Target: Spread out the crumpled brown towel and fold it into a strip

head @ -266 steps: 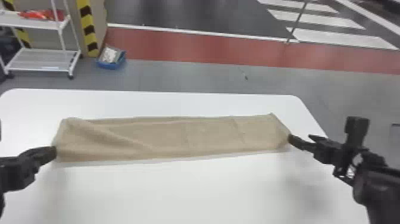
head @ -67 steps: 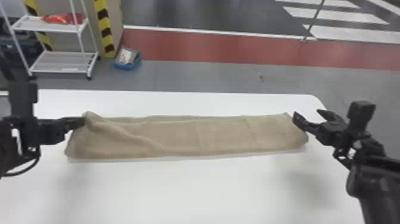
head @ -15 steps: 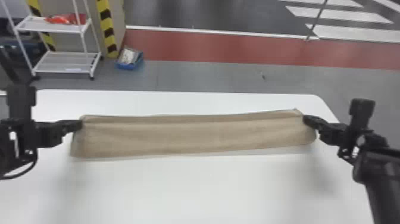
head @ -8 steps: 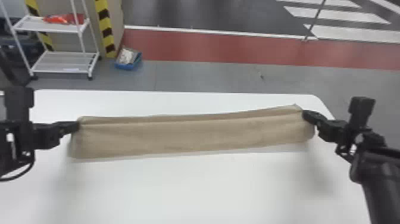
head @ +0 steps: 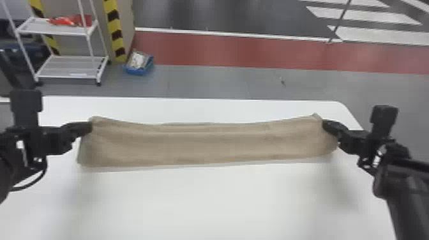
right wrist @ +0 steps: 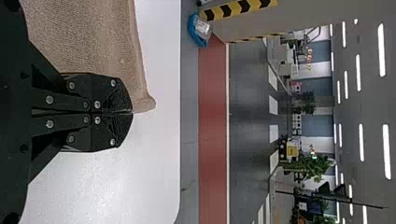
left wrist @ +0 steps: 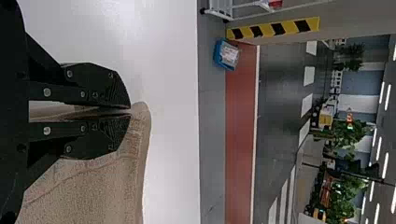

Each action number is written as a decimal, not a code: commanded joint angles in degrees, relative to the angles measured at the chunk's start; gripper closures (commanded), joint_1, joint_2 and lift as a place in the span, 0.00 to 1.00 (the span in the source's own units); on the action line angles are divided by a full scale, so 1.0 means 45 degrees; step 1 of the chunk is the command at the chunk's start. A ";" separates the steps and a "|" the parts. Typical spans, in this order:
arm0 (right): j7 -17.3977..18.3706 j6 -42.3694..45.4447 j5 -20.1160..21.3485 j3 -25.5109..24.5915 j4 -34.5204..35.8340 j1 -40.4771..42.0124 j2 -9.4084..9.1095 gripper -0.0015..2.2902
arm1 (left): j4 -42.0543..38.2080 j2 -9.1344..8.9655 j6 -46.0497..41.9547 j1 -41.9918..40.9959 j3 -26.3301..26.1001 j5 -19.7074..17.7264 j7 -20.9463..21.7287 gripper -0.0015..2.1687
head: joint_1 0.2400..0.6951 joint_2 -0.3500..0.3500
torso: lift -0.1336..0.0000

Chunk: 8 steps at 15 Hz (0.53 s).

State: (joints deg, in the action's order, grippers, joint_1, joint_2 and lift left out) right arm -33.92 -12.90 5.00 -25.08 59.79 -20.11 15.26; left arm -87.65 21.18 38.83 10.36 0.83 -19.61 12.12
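The brown towel (head: pixel 207 143) lies across the middle of the head view as a long, soft-edged strip, wider than it is deep; its cloth is matt, with shallow creases running lengthwise and a gentle sag along the far edge between two raised corners; beneath it is the smooth white table (head: pixel 217 204), whose rounded far corner sits at right of the frame.

At middle left, the left gripper (head: pixel 91 127) has the towel's far left corner pinched between its flat black fingers; at middle right, the right gripper (head: pixel 324 125) is at the far right corner. In the left wrist view the left gripper (left wrist: pixel 130 111) is closed on a fold of cloth, a small rounded lip poking past the tips; the weave looks fine and pebbly. In the right wrist view the right gripper (right wrist: pixel 132 113) has its fingers pressed together on the towel's edge, a blunt point of cloth jutting just beyond.

Upper left of the head view stands a white metal rack (head: pixel 70 67) with a glossy red item (head: pixel 70 20) on its upper shelf; near it, a blue bin (head: pixel 139 71) sits on the grey floor (head: pixel 223 81).
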 commanded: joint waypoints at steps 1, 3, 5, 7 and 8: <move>-0.0001 0.0179 -0.0075 -0.0092 0.0014 0.0015 0.0008 0.63 | 0.0005 0.0001 -0.0004 -0.0017 0.0011 -0.0017 0.0002 0.47 | 1.00 0.31 | 0.07; 0.0038 0.0374 -0.0192 -0.0131 -0.0006 0.0015 -0.0011 0.63 | 0.0025 0.0001 -0.0004 -0.0036 0.0030 -0.0036 0.0002 0.47 | 1.00 0.31 | 0.07; 0.0116 0.0492 -0.0192 -0.0131 -0.0084 0.0015 0.0008 0.63 | 0.0083 0.0001 -0.0004 -0.0036 0.0011 -0.0017 0.0002 0.47 | 1.00 0.31 | 0.07; 0.0155 0.0648 -0.0192 -0.0131 -0.0260 -0.0063 0.0008 0.63 | 0.0239 -0.0018 -0.0043 0.0022 -0.0009 0.0022 -0.0076 0.47 | 1.00 0.31 | 0.07; 0.0155 0.0687 -0.0192 -0.0131 -0.0397 -0.0102 0.0028 0.63 | 0.0337 -0.0018 -0.0043 0.0061 -0.0067 0.0061 -0.0076 0.47 | 1.00 0.31 | 0.07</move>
State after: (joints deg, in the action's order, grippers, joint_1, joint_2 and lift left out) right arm -33.24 -10.08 4.10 -25.66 58.82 -20.31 15.29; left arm -86.76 21.16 38.72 10.34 0.81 -19.55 11.81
